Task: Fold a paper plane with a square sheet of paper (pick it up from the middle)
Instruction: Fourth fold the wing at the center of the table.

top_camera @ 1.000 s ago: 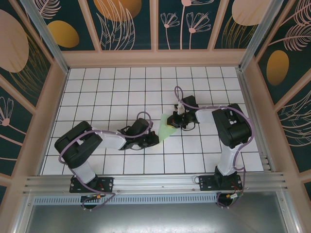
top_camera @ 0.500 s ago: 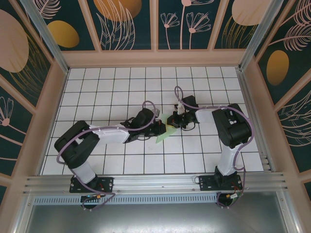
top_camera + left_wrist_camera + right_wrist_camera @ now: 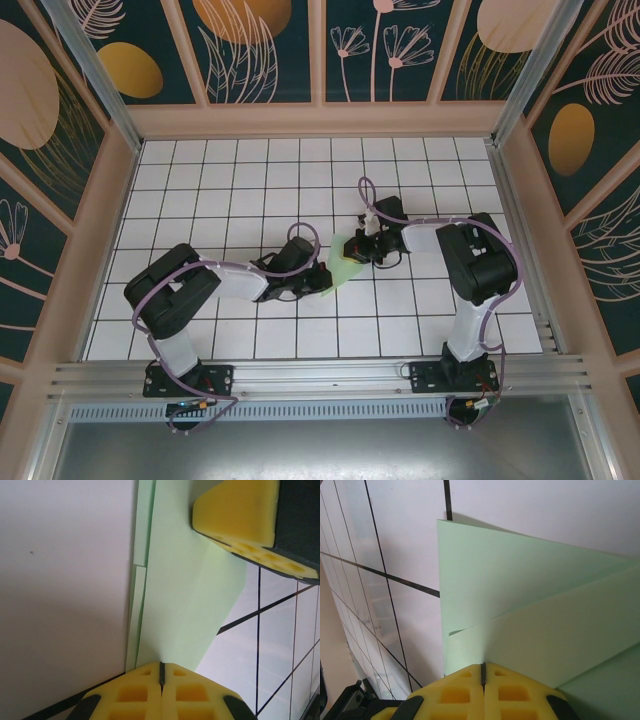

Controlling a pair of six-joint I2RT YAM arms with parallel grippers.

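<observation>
Mid-table, shut jaws meet paper plane (image 3: 344, 269) edges; bare tiles (image 3: 250, 180) around.

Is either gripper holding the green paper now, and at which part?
Cannot be told. The left gripper and right gripper are shut with their tips on opposite ends of the folded green paper; pinching or only pressing is unclear.

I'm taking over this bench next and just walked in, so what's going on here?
Two robot arms are folding a mint-green paper that lies partly creased on the white grid table. The left claw and right claw, both shut, meet at the paper from opposite sides.
</observation>
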